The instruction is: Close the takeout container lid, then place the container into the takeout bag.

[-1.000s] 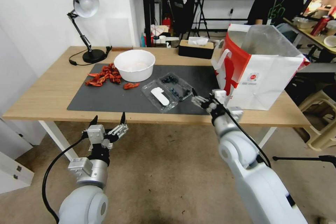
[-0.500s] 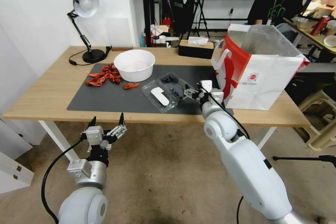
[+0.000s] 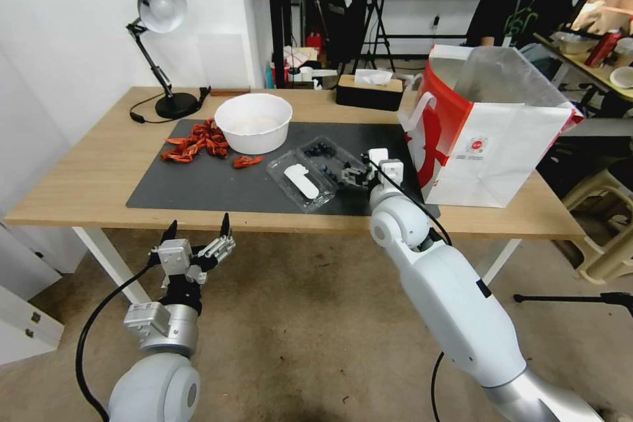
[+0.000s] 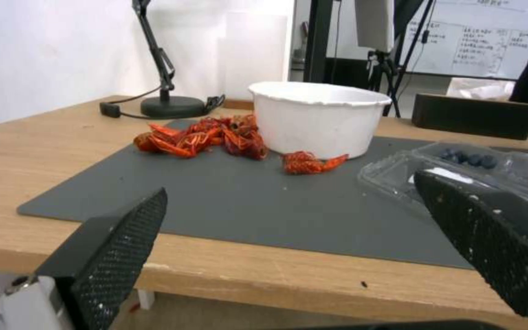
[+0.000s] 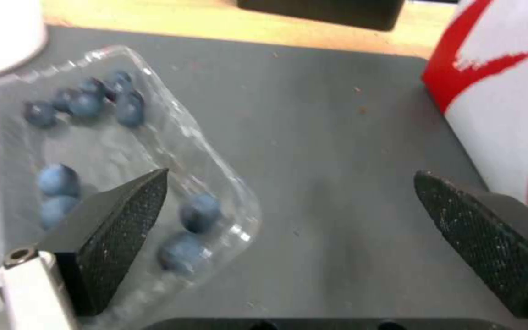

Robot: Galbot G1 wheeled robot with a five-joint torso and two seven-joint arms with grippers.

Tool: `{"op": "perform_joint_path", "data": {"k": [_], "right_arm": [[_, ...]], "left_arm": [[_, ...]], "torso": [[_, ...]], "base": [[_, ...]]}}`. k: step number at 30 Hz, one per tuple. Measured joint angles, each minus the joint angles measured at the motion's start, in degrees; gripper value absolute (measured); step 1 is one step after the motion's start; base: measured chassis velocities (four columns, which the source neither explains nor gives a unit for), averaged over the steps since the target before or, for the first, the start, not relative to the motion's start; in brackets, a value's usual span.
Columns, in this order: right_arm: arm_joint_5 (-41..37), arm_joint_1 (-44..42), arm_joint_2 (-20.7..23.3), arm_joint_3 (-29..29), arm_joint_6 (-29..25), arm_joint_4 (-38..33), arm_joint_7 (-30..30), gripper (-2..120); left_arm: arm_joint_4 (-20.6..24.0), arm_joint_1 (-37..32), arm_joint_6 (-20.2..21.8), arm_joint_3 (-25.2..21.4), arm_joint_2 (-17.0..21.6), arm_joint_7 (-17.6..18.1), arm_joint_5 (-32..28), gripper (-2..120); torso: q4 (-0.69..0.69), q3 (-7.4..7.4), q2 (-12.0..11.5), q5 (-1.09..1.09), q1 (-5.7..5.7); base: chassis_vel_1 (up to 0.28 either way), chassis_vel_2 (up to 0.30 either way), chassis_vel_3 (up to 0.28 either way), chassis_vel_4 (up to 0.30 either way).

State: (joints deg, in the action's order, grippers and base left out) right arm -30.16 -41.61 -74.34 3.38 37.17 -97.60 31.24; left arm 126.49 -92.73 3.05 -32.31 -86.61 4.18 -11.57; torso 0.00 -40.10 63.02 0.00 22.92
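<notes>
Since a second ago the right hand (image 3: pixel 353 176) has travelled from the near edge of the surface, by the bag's corner, inward over the dark grey mat (image 3: pixel 217 184) to the berry half of the clamshell; the left hand (image 3: pixel 198 237) has barely shifted and hangs in front of the wooden surface (image 3: pixel 79 171), a little above its height, its fingers spread wide. The right hand's fingers are also wide apart and grip nothing: in the right wrist view one black textured finger (image 5: pixel 114 229) sits over the corner of the berry tray, the other over bare mat beside the bag. The small clear plastic hinged takeout container (image 3: pixel 316 173) lies open and flat on the mat, between the round white bowl (image 3: pixel 254 122) and the large white paper takeout bag with red sides (image 3: pixel 491 138), dark blue berries in the half nearer the bag. Its clear lid with the white oblong sticker (image 3: pixel 300 181) lies face-up toward the front edge. The box looks light, thin and springy, slick to pinch and easy to crush; the lid's free rim seems the sensible place to take hold for folding it over the hinge.
</notes>
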Motion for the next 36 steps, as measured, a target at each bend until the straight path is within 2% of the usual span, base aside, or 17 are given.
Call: {"op": "perform_joint_path", "data": {"k": [20, 36], "right_arm": [[-1.3, -2.8, 0.3, 1.8, 4.6, -2.3, 1.2, 100], [-1.8, -5.1, 0.3, 2.3, 4.8, -5.4, 1.4, 100]], "left_arm": [[-0.8, 0.3, -1.4, 0.1, 0.3, 0.5, 0.0, 100], [-1.6, 0.6, -2.2, 0.6, 0.3, 0.8, 0.2, 100]], "torso": [[0.0, 0.0, 0.0, 0.0, 0.0], [0.0, 0.0, 0.0, 0.0, 0.0]], "base": [[0.0, 0.0, 0.0, 0.0], [0.0, 0.0, 0.0, 0.0]]}}
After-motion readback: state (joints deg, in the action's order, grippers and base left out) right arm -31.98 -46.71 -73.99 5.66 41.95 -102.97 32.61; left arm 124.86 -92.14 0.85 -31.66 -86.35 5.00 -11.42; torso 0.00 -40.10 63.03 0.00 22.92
